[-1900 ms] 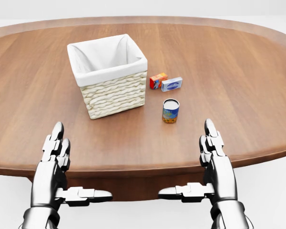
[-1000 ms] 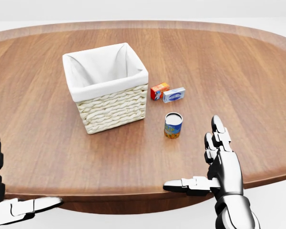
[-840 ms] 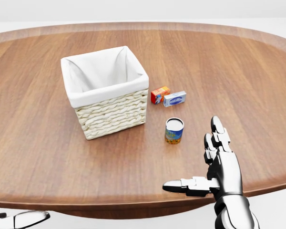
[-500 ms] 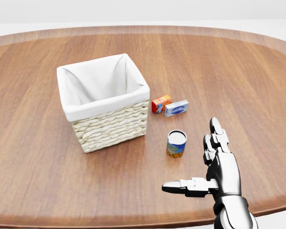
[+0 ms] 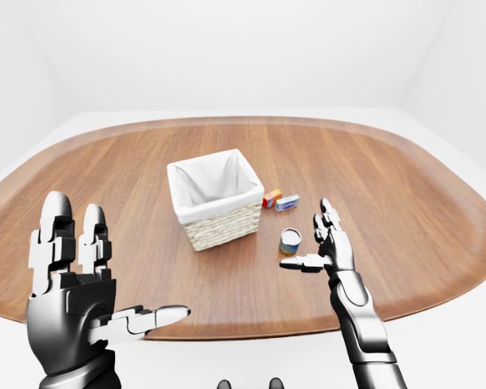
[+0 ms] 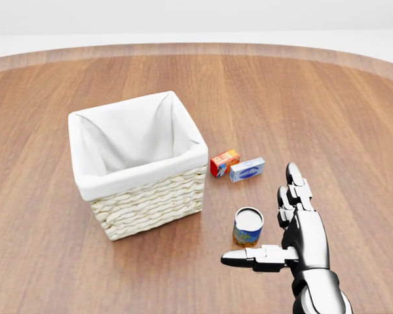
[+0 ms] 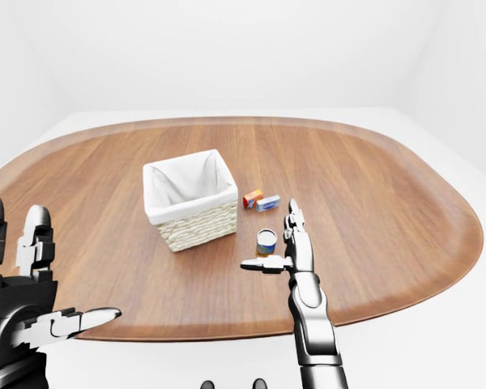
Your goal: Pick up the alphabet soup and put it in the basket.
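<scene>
Both hands (image 5: 81, 296) (image 6: 295, 226) raised (fingers spread, empty)

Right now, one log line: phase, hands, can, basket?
phase: approach | right hand: open beside alphabet soup, not touching | left hand: open, raised | alphabet soup: upright on table | basket: empty

Table (image 6: 354, 118): reddish-brown wood grain, streaks running lengthwise. Basket (image 6: 150, 203): cream woven wicker, plain white cloth lining. Soup can (image 6: 248, 227): blue label with yellow-orange band low down, pale grey-white lid. Small box (image 6: 224, 162): orange-red. Second box (image 6: 247, 169): blue and white. Both hands (image 5: 77, 304) (image 6: 301, 229): glossy silver with black joints.
</scene>
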